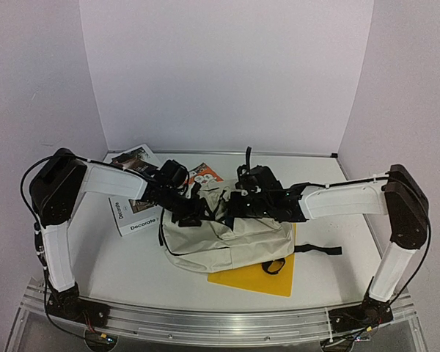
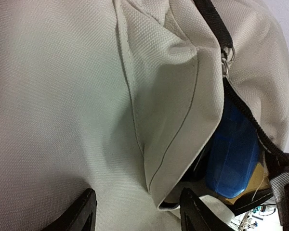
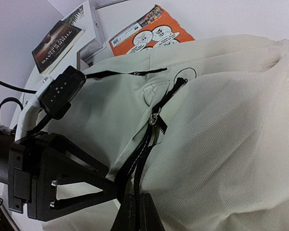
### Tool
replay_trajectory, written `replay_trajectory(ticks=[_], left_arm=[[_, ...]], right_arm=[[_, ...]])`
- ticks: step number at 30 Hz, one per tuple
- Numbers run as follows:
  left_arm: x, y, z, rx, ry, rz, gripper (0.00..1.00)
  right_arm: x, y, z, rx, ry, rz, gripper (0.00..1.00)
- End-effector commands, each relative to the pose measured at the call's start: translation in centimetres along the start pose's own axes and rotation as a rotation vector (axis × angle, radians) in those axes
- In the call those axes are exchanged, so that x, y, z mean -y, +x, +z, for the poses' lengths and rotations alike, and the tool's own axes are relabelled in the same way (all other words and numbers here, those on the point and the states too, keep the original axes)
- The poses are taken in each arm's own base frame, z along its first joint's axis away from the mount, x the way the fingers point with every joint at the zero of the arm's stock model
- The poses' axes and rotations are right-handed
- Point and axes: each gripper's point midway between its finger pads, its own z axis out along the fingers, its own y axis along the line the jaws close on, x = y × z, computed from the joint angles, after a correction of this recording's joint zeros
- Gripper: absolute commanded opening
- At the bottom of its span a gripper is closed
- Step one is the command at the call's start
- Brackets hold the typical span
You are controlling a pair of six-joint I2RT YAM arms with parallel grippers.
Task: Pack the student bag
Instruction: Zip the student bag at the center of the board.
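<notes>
Pinching the student bag at its zipper edge, right gripper opposes left gripper, spread astride the flap.

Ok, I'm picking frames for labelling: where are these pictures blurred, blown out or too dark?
Top view: even light, soft overall, detail lost in the black parts over the bag. Left wrist: weave sharp mid-frame, smeared at far left, upper right corner washed out. Right wrist: weave crisp at right, right gripper dark and blurred at the bottom edge.
</notes>
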Motion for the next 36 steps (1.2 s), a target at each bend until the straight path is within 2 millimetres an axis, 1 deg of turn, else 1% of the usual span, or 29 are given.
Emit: replay_trajectory(ticks=[1, 2, 3, 5, 6, 7, 8, 11, 12, 13, 14, 15, 16, 17, 19, 20, 21, 23, 26, 28, 29, 31, 33, 34, 36], left_arm=[[2.8, -1.5, 0.6, 0.01, 0.104, 0.026, 0.58], [2.9, -1.4, 0.9, -0.001, 0.118, 0.023, 0.52], [3.0, -1.3, 1.0, -0.006, 0.123, 0.022, 0.51], [3.3, -1.0, 1.3, -0.017, 0.141, 0.019, 0.42], [3.5, -0.9, 1.3, -0.018, 0.148, 0.022, 0.36], [3.7, -0.9, 1.3, -0.016, 0.158, 0.026, 0.27], [3.9, -1.0, 1.3, -0.012, 0.164, 0.028, 0.23], [5.0, -1.8, 0.8, 0.019, 0.195, 0.04, 0.08], [5.7, -2.3, 0.4, 0.038, 0.211, 0.05, 0.03], [6.2, -2.7, 0.0, 0.053, 0.222, 0.059, 0.01], [6.7, -2.9, -0.2, 0.062, 0.231, 0.065, 0.0], [8.0, -3.7, -1.0, 0.096, 0.265, 0.086, 0.0], [8.6, -4.0, -1.3, 0.106, 0.277, 0.093, 0.0], [9.6, -4.2, -1.9, 0.119, 0.3, 0.106, 0.0], [10.7, -4.4, -2.6, 0.135, 0.324, 0.123, 0.0], [11.9, -4.3, -3.0, 0.143, 0.343, 0.142, 0.0], [12.3, -4.1, -3.0, 0.142, 0.349, 0.151, 0.0], [12.1, -4.0, -2.7, 0.133, 0.348, 0.149, 0.0], [11.0, -3.8, -1.6, 0.114, 0.319, 0.123, 0.0], [10.9, -3.8, -1.4, 0.114, 0.32, 0.122, 0.0], [10.9, -3.9, -1.5, 0.121, 0.315, 0.125, 0.0], [10.2, -4.1, -1.4, 0.141, 0.274, 0.13, 0.0], [8.9, -4.4, -1.3, 0.168, 0.212, 0.145, 0.0], [8.0, -4.0, -1.0, 0.152, 0.183, 0.141, 0.0], [7.4, -3.5, -0.5, 0.132, 0.174, 0.138, 0.0]], right_arm=[[-2.7, -0.1, 0.7, -0.015, -0.088, -0.003, 0.0], [-2.5, 0.2, 1.0, -0.023, -0.084, 0.001, 0.0], [-2.4, 0.3, 1.1, -0.027, -0.08, 0.003, 0.0], [-2.1, 0.8, 1.6, -0.039, -0.071, 0.009, 0.0], [-2.1, 0.9, 1.6, -0.042, -0.068, 0.011, 0.0], [-2.0, 1.1, 1.8, -0.047, -0.065, 0.013, 0.0], [-1.9, 1.1, 1.8, -0.049, -0.064, 0.014, 0.0], [-1.6, 1.2, 1.7, -0.048, -0.05, 0.018, 0.0], [-1.6, 1.1, 1.6, -0.047, -0.048, 0.019, 0.0], [-1.6, 1.1, 1.6, -0.045, -0.045, 0.02, 0.0], [-1.7, 0.8, 1.4, -0.039, -0.048, 0.021, 0.0], [-1.9, 0.4, 1.1, -0.034, -0.052, 0.022, 0.0], [-2.0, 0.2, 0.9, -0.03, -0.054, 0.023, 0.0], [-2.2, -0.1, 0.6, -0.023, -0.057, 0.025, 0.0], [-2.3, -0.5, 0.3, -0.013, -0.061, 0.028, 0.0], [-2.6, -1.1, -0.2, 0.002, -0.067, 0.032, 0.0], [-2.7, -1.2, -0.4, 0.006, -0.07, 0.033, 0.0], [-3.1, -1.6, -0.8, 0.008, -0.087, 0.035, 0.0], [-4.0, -2.2, -1.5, 0.017, -0.121, 0.033, 0.0], [-5.4, -2.1, -2.2, 0.013, -0.161, 0.013, 0.0], [-5.6, -2.0, -2.2, 0.013, -0.161, 0.006, 0.0], [-5.4, -1.4, -1.8, 0.0, -0.153, 0.007, 0.0], [-5.0, -0.2, -0.7, -0.034, -0.144, 0.014, 0.0], [-5.0, 0.4, -0.3, -0.051, -0.147, 0.018, 0.0], [-5.2, 1.6, 0.6, -0.079, -0.144, 0.012, 0.0]])
